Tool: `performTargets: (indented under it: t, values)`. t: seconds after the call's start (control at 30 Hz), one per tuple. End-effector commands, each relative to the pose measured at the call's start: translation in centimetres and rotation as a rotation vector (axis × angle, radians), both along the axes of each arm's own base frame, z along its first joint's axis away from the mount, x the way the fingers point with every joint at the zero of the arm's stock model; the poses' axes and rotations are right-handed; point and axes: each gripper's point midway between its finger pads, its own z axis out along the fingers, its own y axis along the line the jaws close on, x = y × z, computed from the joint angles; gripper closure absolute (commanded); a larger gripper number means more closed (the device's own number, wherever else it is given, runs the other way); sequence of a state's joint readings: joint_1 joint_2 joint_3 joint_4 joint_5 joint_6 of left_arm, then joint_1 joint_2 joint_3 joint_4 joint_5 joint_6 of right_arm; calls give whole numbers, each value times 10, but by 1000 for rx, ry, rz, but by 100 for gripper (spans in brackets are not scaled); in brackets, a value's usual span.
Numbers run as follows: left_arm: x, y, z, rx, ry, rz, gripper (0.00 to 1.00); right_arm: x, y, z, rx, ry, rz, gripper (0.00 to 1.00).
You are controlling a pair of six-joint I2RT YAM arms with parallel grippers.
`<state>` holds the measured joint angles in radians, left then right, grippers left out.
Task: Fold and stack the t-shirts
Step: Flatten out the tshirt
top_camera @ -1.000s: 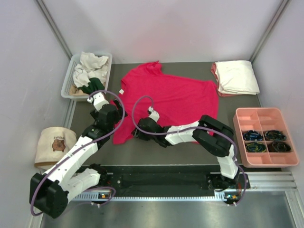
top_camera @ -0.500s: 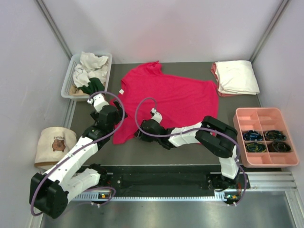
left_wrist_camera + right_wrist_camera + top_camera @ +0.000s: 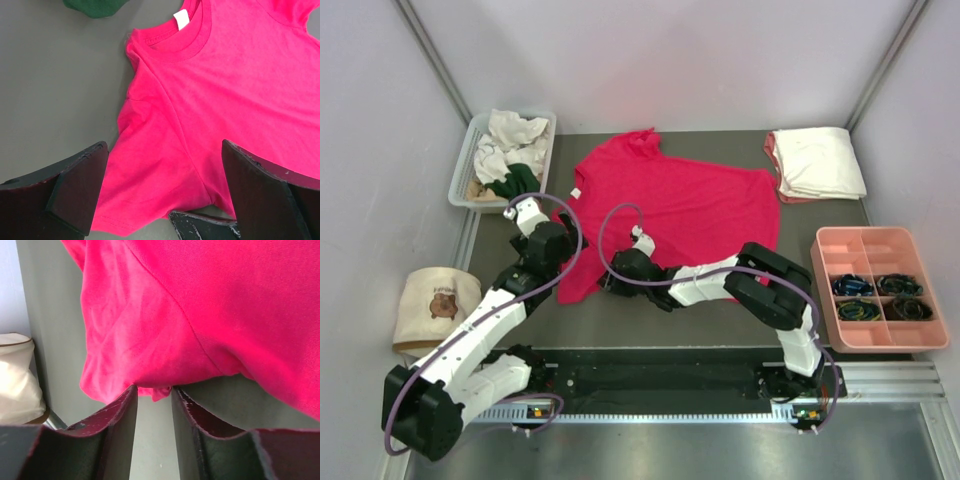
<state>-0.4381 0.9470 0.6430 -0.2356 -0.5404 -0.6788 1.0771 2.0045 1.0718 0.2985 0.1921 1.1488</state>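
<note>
Hem of red t-shirt sleeve between right gripper tips — grip unclear; left gripper splayed wide over it.

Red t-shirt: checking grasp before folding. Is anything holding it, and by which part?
Right end effector straddles the red t-shirt's sleeve hem; clamped or not, cannot tell. Left end effector holds nothing.
</note>
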Motion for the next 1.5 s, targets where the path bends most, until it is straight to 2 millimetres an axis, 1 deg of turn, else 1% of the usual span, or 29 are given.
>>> performTargets:
  t: [0.0,0.17,0.33,0.53,0.7,0.83,0.97,1.07,1.1,1.13,1.2,1.23,1.27,1.47]
  values:
    - [1,5,10,-11,-46,23,1,-27,-55,-84,-303,133,32,67]
    - [0,4,8,-10,-42,22,1,-29,-55,-86,-303,141,34,71]
    - [1,4,7,-9,-39,20,1,-29,-55,-87,-304,144,30,71]
    - [1,5,7,-9,-41,23,1,-29,-56,-88,-307,146,31,75]
    - [1,4,7,-12,-42,21,1,-30,-56,-89,-309,149,32,83]
    - [1,3,6,-12,-37,17,1,-30,-58,-90,-312,152,28,91]
    - [1,3,3,-12,-32,18,1,-31,-59,-90,-312,155,32,93]
    - [1,3,3,-15,-33,18,1,-32,-59,-90,-316,155,34,92]
    - [1,2,3,-16,-34,16,1,-33,-59,-91,-317,156,36,89]
    - [1,2,3,-16,-33,16,1,-33,-60,-91,-318,157,34,84]
    - [2,1,4,-19,-34,12,1,-33,-61,-90,-320,157,33,81]
    - [2,1,4,-19,-34,12,1,-33,-61,-90,-321,156,34,76]
    - [2,0,3,-20,-34,11,1,-33,-61,-89,-321,156,34,74]
    - [3,-1,3,-22,-31,6,1,-34,-64,-89,-324,156,33,73]
